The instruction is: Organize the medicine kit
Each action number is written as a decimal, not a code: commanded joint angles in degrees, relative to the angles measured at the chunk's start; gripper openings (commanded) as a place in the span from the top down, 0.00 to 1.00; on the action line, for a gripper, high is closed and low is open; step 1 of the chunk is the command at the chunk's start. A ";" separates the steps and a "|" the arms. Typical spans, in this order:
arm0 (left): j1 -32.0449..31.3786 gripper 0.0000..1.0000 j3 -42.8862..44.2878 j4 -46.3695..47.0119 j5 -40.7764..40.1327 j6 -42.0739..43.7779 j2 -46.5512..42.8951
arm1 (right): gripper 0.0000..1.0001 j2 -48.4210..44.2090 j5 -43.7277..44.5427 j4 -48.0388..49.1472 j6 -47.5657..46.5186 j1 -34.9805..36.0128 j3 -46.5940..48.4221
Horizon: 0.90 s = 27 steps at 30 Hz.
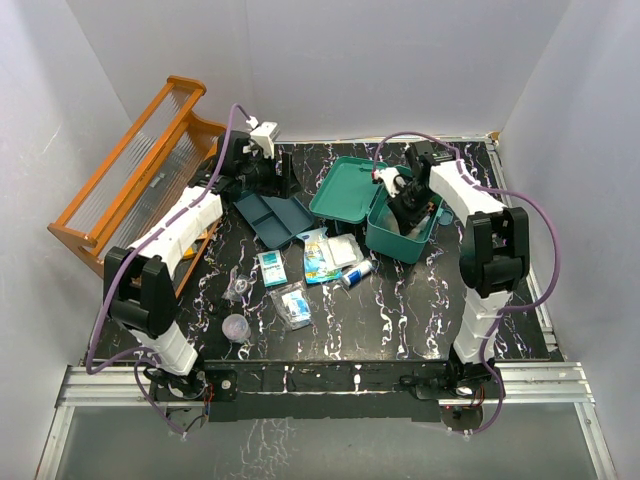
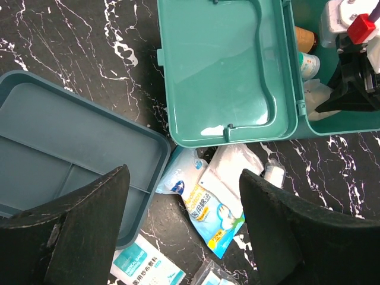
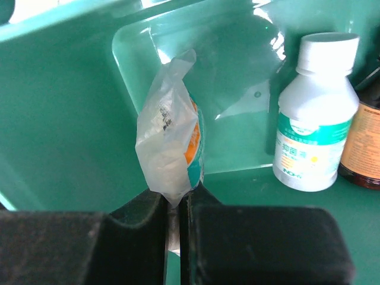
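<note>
While clamped on the clear plastic packet (image 3: pixel 169 142), ease the right gripper (image 3: pixel 178 205) lower inside the medicine kit (image 3: pixel 59 119) surrounding it; set the packet on the floor ahead, off the white bottle (image 3: pixel 314 119) to the right, then release gently.

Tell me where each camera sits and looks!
Top external: above and behind, looking down on the table; left arm, right arm show.
Left wrist: over the table, looking down at insert tray and medicine kit lid; open left gripper shows.
Right wrist: above the kit, looking down at a white bottle; shut right gripper pinches a packet.
Top and left wrist share tray and lid.
</note>
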 commanded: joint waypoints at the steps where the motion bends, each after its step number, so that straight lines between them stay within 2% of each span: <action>1: 0.12 0.27 3.18 -1.21 -0.49 1.24 0.54 | 0.96 0.54 -2.35 -0.20 -1.17 -0.91 2.37; 14: 0.08 0.27 2.55 -1.41 0.21 0.77 1.59 | 0.93 -2.10 0.07 1.13 -2.11 -0.90 -3.47; 20: 0.08 0.27 2.71 -1.32 0.38 0.76 1.62 | 0.62 -5.11 1.94 5.14 0.00 -0.96 -0.47; 27: 0.12 0.27 2.53 -0.91 0.81 0.22 1.51 | 0.53 -7.72 8.69 14.64 7.54 -0.92 1.83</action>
